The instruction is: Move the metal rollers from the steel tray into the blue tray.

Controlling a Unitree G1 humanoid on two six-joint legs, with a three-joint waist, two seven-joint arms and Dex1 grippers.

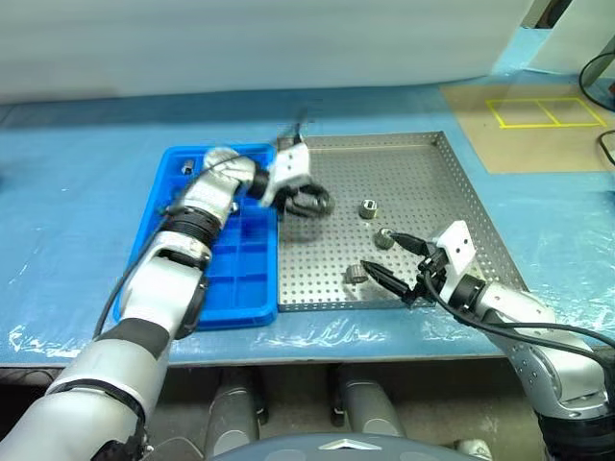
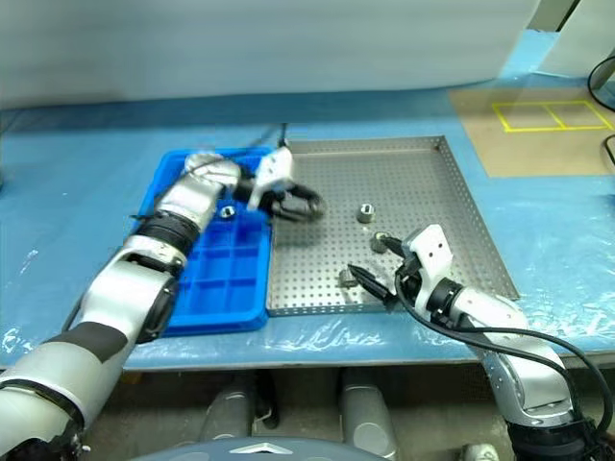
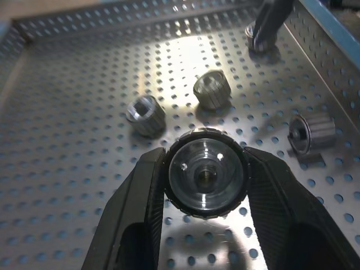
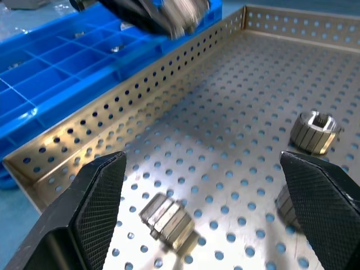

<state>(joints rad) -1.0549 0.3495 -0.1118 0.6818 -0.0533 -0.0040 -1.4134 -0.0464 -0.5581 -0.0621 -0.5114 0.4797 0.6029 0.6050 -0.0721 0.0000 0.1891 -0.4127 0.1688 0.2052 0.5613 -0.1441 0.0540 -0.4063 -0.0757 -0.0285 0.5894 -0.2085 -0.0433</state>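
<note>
The left tool is clamped on one metal roller, its hollow end facing back toward the wrist camera — held above the steel tray, near the edge beside the blue tray. Four rollers lie loose on the perforated floor. The right tool stands wide open, empty, with two of them between its fingers.

No readable text, label, brand, number or sign stands on anything in these views.
</note>
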